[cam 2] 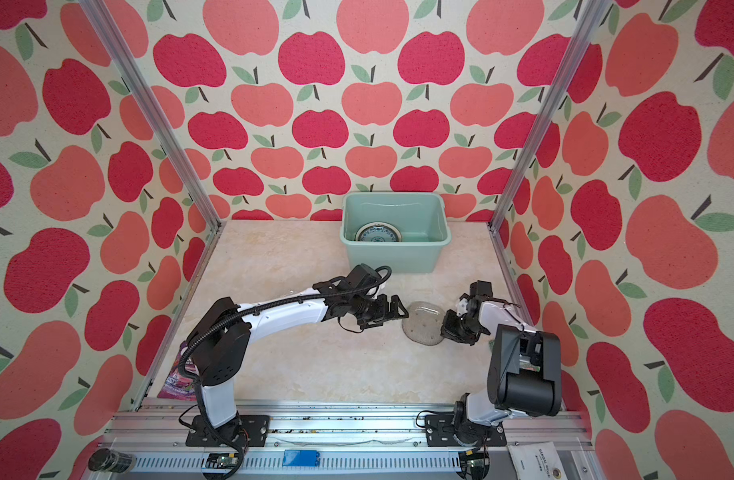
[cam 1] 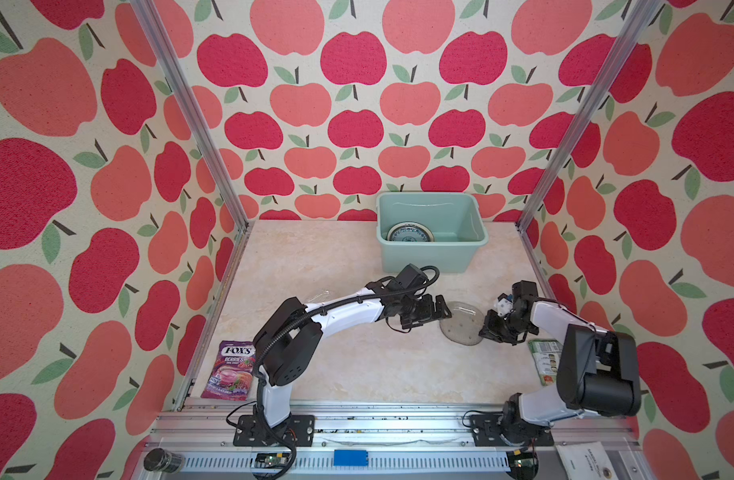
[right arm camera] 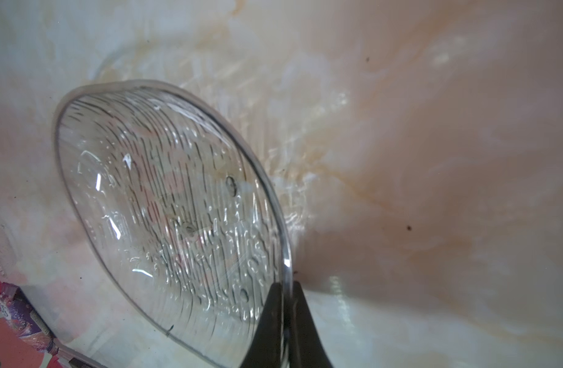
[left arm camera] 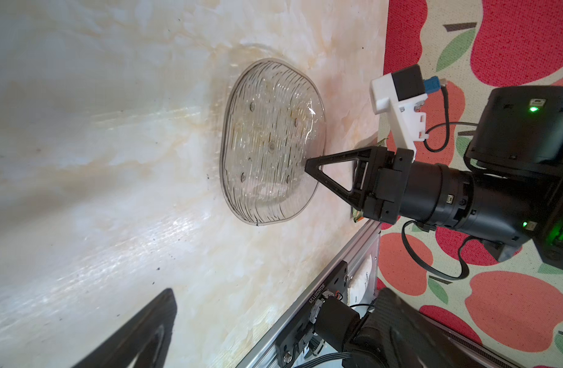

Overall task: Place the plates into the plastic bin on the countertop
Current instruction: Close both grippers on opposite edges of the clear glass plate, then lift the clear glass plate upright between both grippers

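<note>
Glass plate [right arm camera: 165,207], right end effector [right arm camera: 286,288] pinching, wrist views

A robot test cell dressed up like a kitchen corner: apple-print walls [cam 1: 357,104] meet at bare aluminium posts [cam 1: 182,104], the marble-look countertop [cam 1: 357,374] is framed by metal rails [cam 1: 226,291], and along the near edge two arm bases [cam 1: 274,430] are bolted to an aluminium beam [cam 1: 398,419], with a slotted cable duct [cam 1: 419,461] on its near side
</note>
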Motion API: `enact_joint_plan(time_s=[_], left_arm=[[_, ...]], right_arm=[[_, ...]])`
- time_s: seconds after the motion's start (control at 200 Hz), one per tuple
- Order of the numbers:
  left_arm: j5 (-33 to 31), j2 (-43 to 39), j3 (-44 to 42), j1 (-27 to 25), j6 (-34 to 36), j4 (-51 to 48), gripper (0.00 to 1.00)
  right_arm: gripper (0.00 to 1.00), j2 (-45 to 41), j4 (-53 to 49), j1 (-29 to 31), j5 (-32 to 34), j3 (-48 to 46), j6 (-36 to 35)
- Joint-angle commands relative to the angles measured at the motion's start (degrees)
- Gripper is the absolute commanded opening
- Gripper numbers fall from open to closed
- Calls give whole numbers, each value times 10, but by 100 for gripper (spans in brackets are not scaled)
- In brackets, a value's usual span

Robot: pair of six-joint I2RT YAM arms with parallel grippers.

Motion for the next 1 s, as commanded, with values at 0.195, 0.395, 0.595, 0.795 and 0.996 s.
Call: enact_joint_plan(time_s=[0.195, 0.395, 0.595, 0.795, 0.996], left_arm=[[-4, -50, -19, 11, 52, -38, 100], [-21, -105, -24, 10, 121, -85, 100], [-48, -165, -55, 9, 153, -59, 90], [-69, -187, -59, 5, 179, -47, 80], [-99, -200, -69, 5, 185, -38, 64]], right_arm=[[1, -108, -61, 14, -27, 19, 6], [0, -198, -132, 23, -87, 71, 22], [0, -240, -177, 57, -126, 113, 51], [0, -270, -180, 105, -156, 133, 88], [0, -283, -194, 141, -161, 153, 97]])
